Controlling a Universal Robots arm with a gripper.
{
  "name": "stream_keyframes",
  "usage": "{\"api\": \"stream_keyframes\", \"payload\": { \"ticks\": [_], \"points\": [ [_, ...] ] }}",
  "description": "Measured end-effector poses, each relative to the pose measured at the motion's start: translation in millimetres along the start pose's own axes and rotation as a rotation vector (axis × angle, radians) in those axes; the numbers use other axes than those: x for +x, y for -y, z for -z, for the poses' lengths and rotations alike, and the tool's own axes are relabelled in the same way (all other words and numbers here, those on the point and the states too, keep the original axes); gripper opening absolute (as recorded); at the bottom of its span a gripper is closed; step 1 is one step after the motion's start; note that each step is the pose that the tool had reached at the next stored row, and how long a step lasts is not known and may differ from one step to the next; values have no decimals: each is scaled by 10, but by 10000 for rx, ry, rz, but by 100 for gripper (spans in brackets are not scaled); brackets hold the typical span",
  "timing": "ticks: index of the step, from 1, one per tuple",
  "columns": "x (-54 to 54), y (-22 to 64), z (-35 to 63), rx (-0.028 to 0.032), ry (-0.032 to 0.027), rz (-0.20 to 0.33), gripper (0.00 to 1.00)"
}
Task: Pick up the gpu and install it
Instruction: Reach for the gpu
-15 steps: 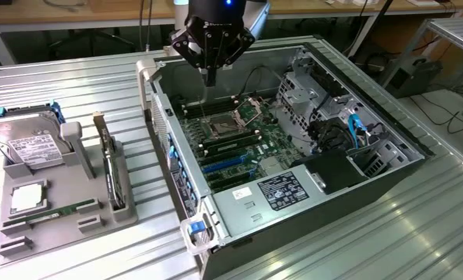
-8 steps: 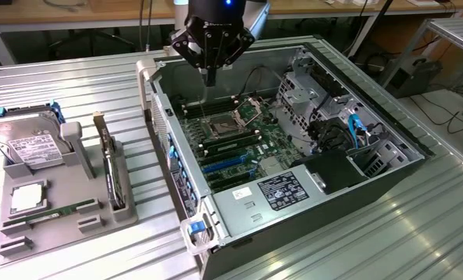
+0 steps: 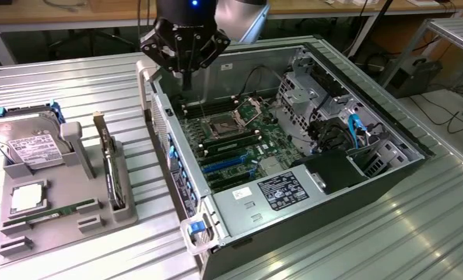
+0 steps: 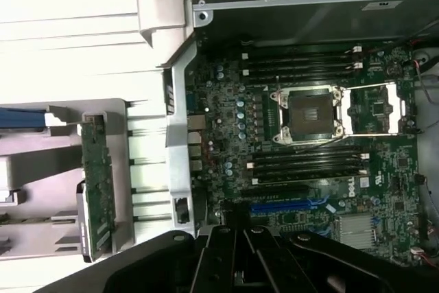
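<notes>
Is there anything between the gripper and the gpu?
Nothing visible. The gripper hangs over the open case; the gpu stands upright in the grey holder beside the case, with its top edge uncovered.

The computer case point(image 3: 239, 224) lies open on top, so the way down to the board point(image 3: 231, 140) and its blue slots point(image 3: 225, 165) is free. A metal cage point(image 3: 303, 87) and cables point(image 3: 354, 128) crowd the exterior view's right side. The gpu point(image 3: 108, 163) stands on edge in a gray holder point(image 3: 60, 221), open above, with a tall post point(image 3: 70, 140) near it.
</notes>
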State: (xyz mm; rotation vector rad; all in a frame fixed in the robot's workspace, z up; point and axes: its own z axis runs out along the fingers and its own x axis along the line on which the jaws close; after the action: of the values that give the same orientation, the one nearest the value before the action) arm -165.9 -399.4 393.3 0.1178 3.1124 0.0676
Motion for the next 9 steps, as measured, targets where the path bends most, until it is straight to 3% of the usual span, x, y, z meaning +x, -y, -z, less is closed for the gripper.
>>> {"api": "stream_keyframes", "payload": {
  "ticks": [9],
  "points": [
    [533,54,15,-1,1,1,11]
  ]
}}
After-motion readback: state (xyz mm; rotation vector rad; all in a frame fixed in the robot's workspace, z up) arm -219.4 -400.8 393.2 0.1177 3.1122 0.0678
